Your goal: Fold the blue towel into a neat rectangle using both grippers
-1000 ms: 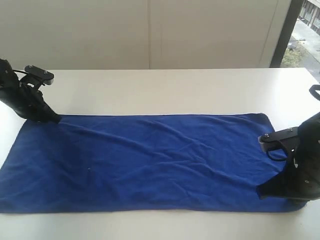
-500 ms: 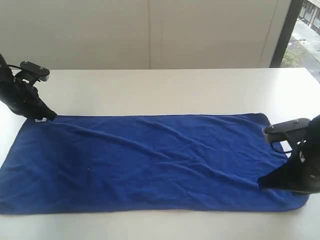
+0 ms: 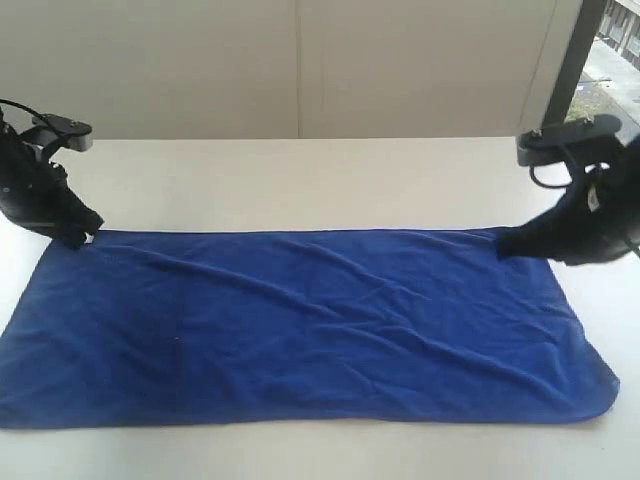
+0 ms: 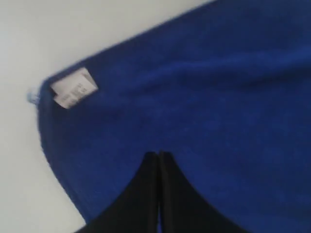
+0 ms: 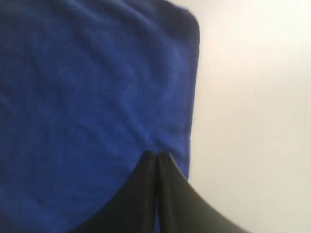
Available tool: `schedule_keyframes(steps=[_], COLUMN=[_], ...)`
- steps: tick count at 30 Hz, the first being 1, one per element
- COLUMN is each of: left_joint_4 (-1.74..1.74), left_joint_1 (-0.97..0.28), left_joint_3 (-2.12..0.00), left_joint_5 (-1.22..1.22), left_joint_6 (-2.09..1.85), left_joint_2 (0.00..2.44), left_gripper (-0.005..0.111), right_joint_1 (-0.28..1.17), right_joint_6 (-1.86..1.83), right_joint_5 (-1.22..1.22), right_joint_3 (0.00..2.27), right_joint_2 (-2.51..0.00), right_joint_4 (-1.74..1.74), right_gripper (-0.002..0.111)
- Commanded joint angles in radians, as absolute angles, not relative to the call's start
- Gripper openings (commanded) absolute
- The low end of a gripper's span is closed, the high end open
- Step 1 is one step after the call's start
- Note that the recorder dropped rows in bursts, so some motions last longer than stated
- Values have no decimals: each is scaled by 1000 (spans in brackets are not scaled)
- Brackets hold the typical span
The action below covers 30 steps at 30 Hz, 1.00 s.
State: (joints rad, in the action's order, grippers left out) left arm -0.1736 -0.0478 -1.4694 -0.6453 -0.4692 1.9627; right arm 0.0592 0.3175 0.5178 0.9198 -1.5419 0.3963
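The blue towel (image 3: 300, 320) lies spread flat and lengthwise on the white table (image 3: 320, 180), with shallow wrinkles. My left gripper (image 3: 82, 238) is shut, its tip above the towel's far left corner. In the left wrist view the joined jaws of that gripper (image 4: 159, 154) sit over the cloth (image 4: 218, 97) near the white tag (image 4: 74, 87). My right gripper (image 3: 502, 243) is shut too, tip in the air above the towel's right part. The right wrist view shows its tip (image 5: 158, 154) above the towel (image 5: 87, 97) just inside the side edge. Neither gripper lifts any cloth.
A pale wall runs behind the table, with a dark window frame (image 3: 572, 60) at the far right. Bare table (image 5: 252, 121) lies beyond the towel's right edge, and a thin strip shows in front of its near edge.
My right gripper has left the towel's near right corner and risen toward the far right corner. My left gripper rose a little from the far edge. The towel stayed flat.
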Motion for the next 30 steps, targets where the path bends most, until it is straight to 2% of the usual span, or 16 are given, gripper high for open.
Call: schedule_keyframes(steps=[1,8,17,30], left_joint_4=[-247,-268,-291,-307], left_joint_1=[-47,-47,-54,-73], left_joint_3=[-1412,-1198,-938,-855], left_joint_5=[-769,-658,-517,-450], left_joint_6=[-522,-527,-527,-515], left_joint_2=[1908,1755,1659,1652], left_gripper=[0,0,0,0], right_joint_1=[34,-62,-103,-103], right_joint_6=[209,-110,-181,-186], right_joint_5=[627,663,681,585], right_joint_3=[1117,1312,1462,1505], right_joint_2=[-1686,-1849,-2045,-2162], right_joint_4=[386,104,69,56], right_gripper=[0,0,0,0])
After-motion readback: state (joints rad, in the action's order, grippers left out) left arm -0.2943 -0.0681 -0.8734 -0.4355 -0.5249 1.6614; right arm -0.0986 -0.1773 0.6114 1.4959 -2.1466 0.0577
